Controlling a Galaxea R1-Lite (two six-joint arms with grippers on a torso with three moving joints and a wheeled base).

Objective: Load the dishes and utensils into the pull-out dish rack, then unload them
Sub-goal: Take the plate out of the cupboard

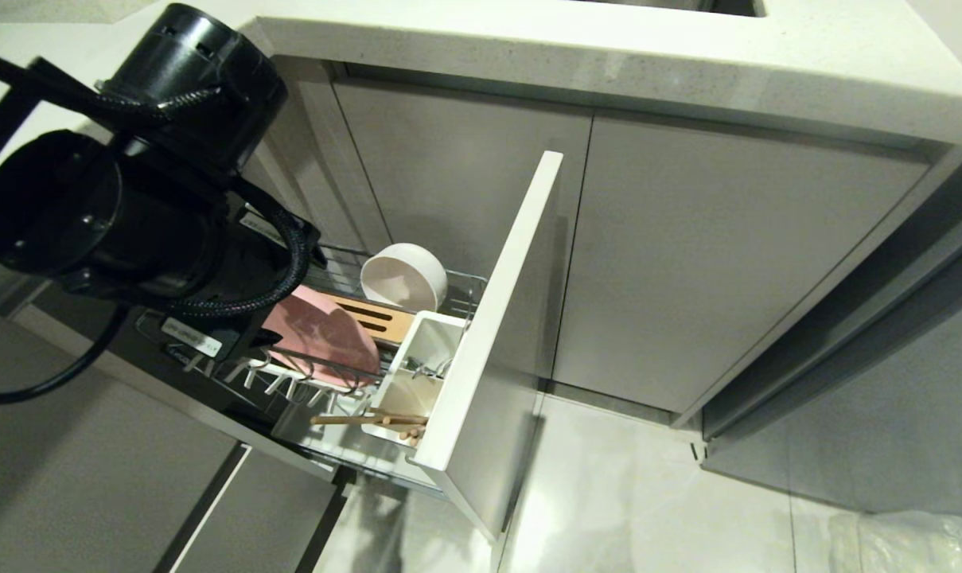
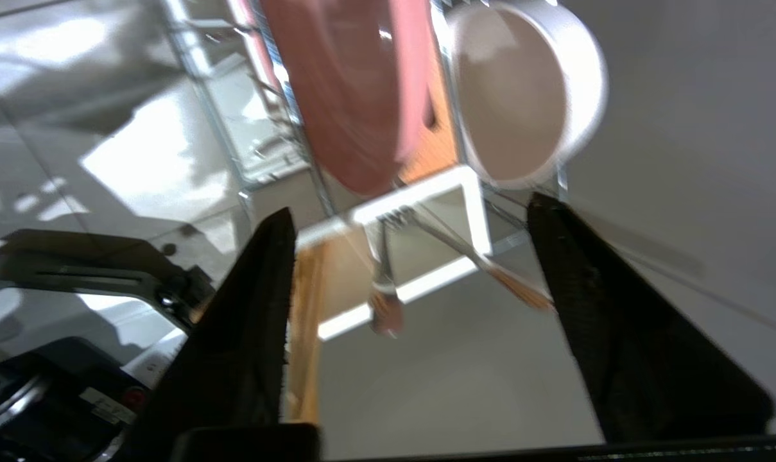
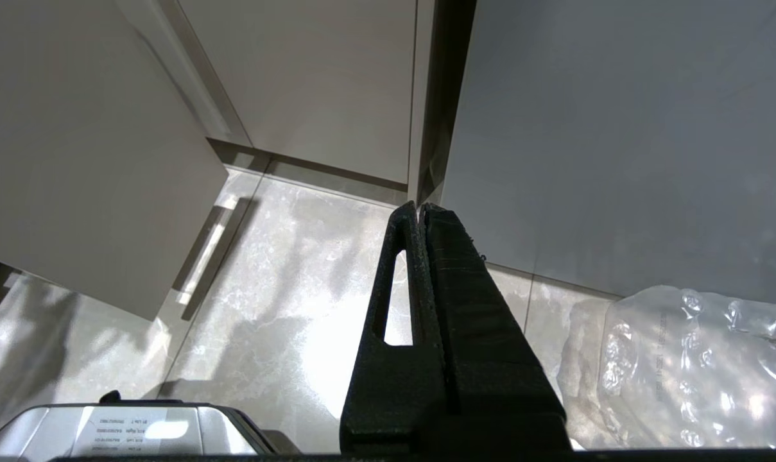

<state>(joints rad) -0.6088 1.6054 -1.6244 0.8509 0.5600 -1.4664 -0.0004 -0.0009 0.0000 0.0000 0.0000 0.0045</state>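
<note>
The pull-out dish rack (image 1: 488, 318) stands drawn out from the cabinet. In it the pink plate (image 1: 321, 330) stands on edge in the wires, and the cream bowl (image 1: 401, 274) lies tilted behind the slotted wooden strip (image 1: 377, 318). The chopsticks (image 1: 369, 418) lie across the white caddy (image 1: 417, 358). My left arm hangs over the rack's near side and hides part of the gripper in the head view. In the left wrist view my left gripper (image 2: 412, 205) is open and empty, facing the caddy (image 2: 426, 199), plate (image 2: 355, 83) and bowl (image 2: 516, 96). The chopsticks (image 2: 304, 321) run beside one finger. Two metal utensil handles (image 2: 384, 301) stick out of the caddy. My right gripper (image 3: 420, 206) hangs shut over the floor.
Plain grey cabinet doors (image 1: 727, 263) stand to the right of the rack under a pale countertop (image 1: 608, 56). A clear bubble-wrap bag (image 3: 683, 366) lies on the tiled floor near the right gripper. The robot's base (image 3: 124, 430) shows low in the right wrist view.
</note>
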